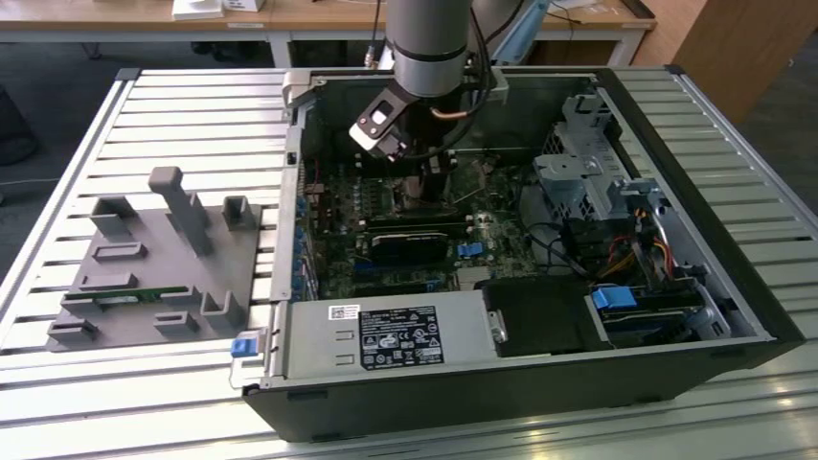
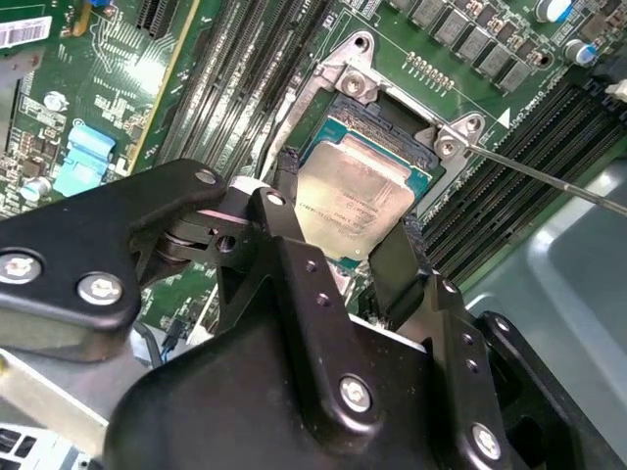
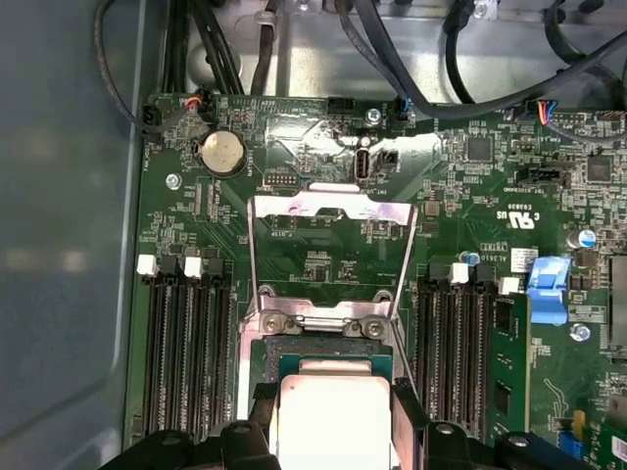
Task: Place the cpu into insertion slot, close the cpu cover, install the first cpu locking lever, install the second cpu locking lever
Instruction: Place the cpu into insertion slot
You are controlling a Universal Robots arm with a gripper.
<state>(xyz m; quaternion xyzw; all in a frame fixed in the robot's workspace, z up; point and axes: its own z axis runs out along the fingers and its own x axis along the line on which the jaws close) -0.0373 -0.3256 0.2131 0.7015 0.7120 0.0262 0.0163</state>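
The tool (image 2: 349, 208) grips the cpu (image 2: 362, 181) in the insertion slot (image 2: 384, 117).

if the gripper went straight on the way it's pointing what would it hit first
The cpu, which lies right in front of the gripper at the insertion slot. Whether they already touch is unclear. The cpu cover is swung open, out of that line.
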